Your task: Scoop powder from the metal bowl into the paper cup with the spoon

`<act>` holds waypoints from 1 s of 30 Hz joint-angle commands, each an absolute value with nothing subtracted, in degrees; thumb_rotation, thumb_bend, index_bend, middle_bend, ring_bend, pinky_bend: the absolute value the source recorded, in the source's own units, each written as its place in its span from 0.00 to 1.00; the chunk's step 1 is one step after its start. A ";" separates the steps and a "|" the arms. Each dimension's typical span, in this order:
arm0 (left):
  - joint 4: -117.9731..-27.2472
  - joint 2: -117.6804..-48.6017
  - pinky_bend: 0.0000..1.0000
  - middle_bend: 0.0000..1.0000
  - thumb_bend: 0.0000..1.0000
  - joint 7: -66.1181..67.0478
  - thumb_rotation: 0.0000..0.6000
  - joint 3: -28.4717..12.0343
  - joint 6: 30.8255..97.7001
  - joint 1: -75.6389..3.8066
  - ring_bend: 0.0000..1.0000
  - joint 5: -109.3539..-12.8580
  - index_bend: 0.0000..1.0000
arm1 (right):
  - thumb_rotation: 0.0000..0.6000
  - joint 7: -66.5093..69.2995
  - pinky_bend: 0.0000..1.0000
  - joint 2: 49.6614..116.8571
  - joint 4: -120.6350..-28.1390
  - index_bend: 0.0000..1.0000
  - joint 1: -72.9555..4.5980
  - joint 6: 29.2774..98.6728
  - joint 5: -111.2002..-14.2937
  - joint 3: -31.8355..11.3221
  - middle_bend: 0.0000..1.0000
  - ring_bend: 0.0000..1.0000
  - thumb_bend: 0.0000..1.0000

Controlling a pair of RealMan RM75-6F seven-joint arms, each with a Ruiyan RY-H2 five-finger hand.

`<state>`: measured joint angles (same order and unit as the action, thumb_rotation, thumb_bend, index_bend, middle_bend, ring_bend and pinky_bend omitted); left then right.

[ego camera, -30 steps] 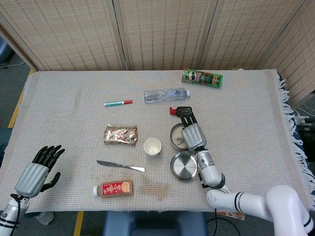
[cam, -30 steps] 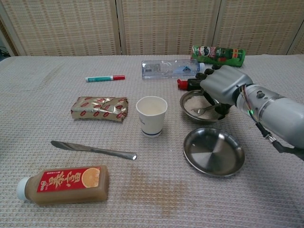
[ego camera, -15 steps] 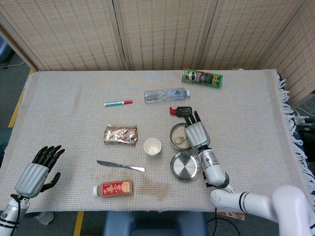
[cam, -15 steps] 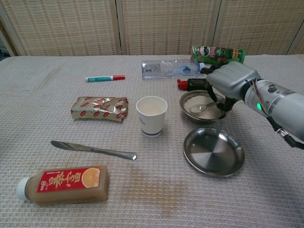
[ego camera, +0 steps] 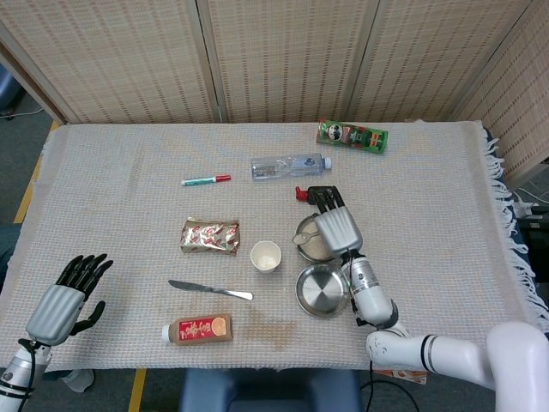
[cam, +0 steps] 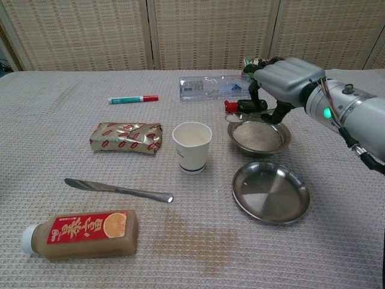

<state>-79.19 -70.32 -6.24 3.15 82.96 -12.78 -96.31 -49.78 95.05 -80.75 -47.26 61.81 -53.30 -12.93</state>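
A metal bowl [cam: 284,137] holding pale powder [cam: 258,135] sits right of the white paper cup [cam: 192,146], which stands upright. My right hand [cam: 287,81] hovers above the bowl's far side and grips the spoon's handle. The spoon [cam: 251,116] is lifted clear of the powder, its tip pointing left over the bowl's rim. In the head view the right hand [ego camera: 336,228] covers part of the bowl [ego camera: 310,250], with the cup [ego camera: 266,256] to its left. My left hand [ego camera: 69,296] hovers above the table's front-left corner, fingers apart, holding nothing.
An empty metal dish [cam: 271,191] lies just in front of the powder bowl. A knife [cam: 117,189] and a juice bottle [cam: 81,232] lie front left. A foil packet [cam: 126,137], a marker [cam: 132,99], a water bottle [cam: 210,86] and a green can [cam: 283,69] lie farther back.
My right hand has risen from inside the powder bowl, lifting the spoon out and swinging its tip left toward the cup. The left hand has stayed still.
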 commanded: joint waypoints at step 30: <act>-79.12 -69.82 0.05 0.00 0.47 -7.40 1.00 3.36 83.55 -12.59 0.00 -96.75 0.00 | 1.00 -70.14 0.00 101.80 -82.18 0.66 -58.08 66.50 -51.58 -9.84 0.00 0.00 0.31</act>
<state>-79.11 -69.82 -7.41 3.34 83.56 -12.59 -96.72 -68.64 101.85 -81.85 -57.61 65.75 -50.85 -10.58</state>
